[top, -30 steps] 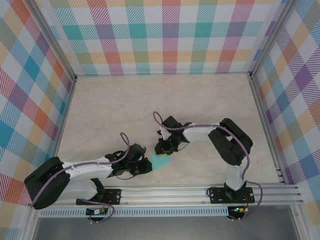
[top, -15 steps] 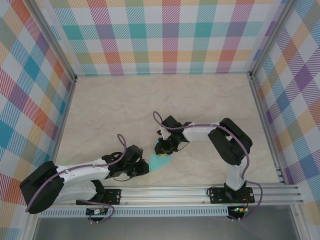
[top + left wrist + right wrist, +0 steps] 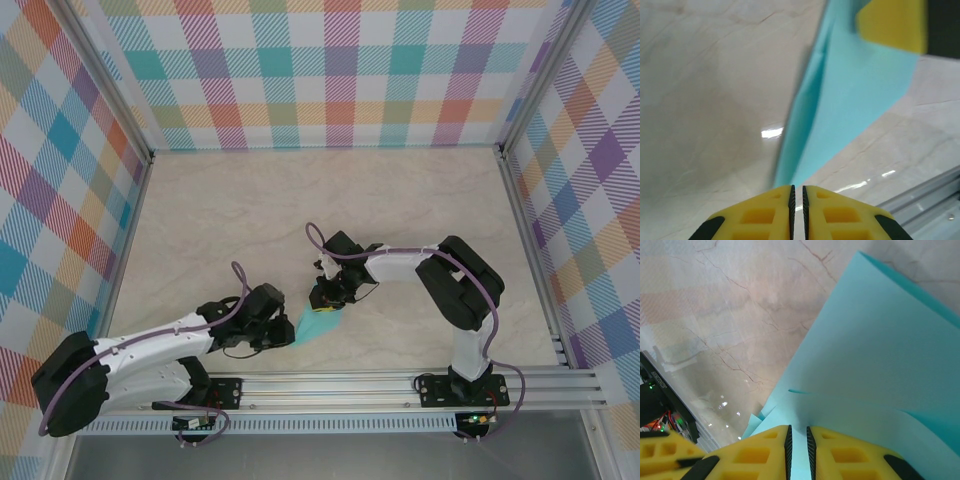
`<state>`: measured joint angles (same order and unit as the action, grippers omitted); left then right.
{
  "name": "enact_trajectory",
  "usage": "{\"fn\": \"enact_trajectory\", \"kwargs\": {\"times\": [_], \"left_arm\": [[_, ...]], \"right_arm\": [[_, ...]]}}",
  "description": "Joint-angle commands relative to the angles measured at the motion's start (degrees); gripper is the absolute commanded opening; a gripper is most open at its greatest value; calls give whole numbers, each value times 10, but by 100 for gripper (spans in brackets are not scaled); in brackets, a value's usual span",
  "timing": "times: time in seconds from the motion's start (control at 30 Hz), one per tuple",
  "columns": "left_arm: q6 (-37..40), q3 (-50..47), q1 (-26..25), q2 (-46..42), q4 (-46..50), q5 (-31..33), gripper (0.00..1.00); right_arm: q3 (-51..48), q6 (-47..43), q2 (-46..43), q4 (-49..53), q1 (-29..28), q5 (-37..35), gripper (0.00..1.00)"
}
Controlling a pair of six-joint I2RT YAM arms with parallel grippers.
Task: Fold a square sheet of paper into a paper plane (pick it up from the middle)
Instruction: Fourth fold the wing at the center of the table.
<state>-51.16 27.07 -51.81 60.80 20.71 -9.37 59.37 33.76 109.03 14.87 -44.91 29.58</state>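
Two grippers meet at one small sheet of paper (image 3: 320,324), which lies on the marble-patterned table (image 3: 250,210) toward 6 o'clock from the table's middle, just short of the metal rail (image 3: 350,385) at the near edge. From above, the sheet reads as a light-teal creased wedge, narrow at its 7 o'clock end. The right gripper (image 3: 328,300) sits on the wedge's 12 o'clock end. In its own wrist view the two yellow fingers (image 3: 755,452) stand almost together, with only a thin slit between the ribbed pads. Teal paper shows in that slit and spreads away toward 1 o'clock in overlapping folded layers, and the fingers press down on the sheet. Bare table fills the 10 o'clock part of that view. The left gripper (image 3: 287,330) lies low at the sheet's 7 o'clock end. In its wrist view its fingers (image 3: 765,210) are likewise drawn nearly shut, with a hairline gap. The paper's narrow folded end comes down from 1 o'clock right to the fingertips. That end is blurred there, and I cannot tell whether it is nipped between the pads or merely touches them. At 1 o'clock in the same view, one yellow finger of the right gripper presses on the sheet's far end.
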Motion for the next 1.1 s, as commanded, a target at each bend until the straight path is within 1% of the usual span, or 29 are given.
{"fn": "enact_trajectory", "kwargs": {"times": [0.0, 0.13, 0.27, 0.4, 0.6, 0.73, 0.9, 1.07], "left_arm": [[11, 28, 7, 31, -27, -4, 15], [17, 46, 7, 87, -86, -18, 14], [23, 53, 7, 137, -101, -22, 13], [11, 30, 6, 167, -111, -23, 12], [-1, -14, 7, 171, -86, 8, 11], [-13, -47, 6, 165, -95, 18, 9], [-22, -61, 7, 164, -98, 27, 5], [-23, -61, 6, 162, -98, 34, 2]], "right_arm": [[-1, -12, 27, 31, 3, -57, 20], [-1, -12, 27, 31, 3, -56, 20], [-1, -10, 28, 28, 4, -53, 20], [0, -11, 27, 31, 3, -53, 20], [4, -13, 23, 33, 3, -52, 21], [12, -12, 12, 35, 3, -47, 22], [21, -9, -35, 32, 3, -46, 25], [5, 4, -99, 28, 3, -82, 26]]}}
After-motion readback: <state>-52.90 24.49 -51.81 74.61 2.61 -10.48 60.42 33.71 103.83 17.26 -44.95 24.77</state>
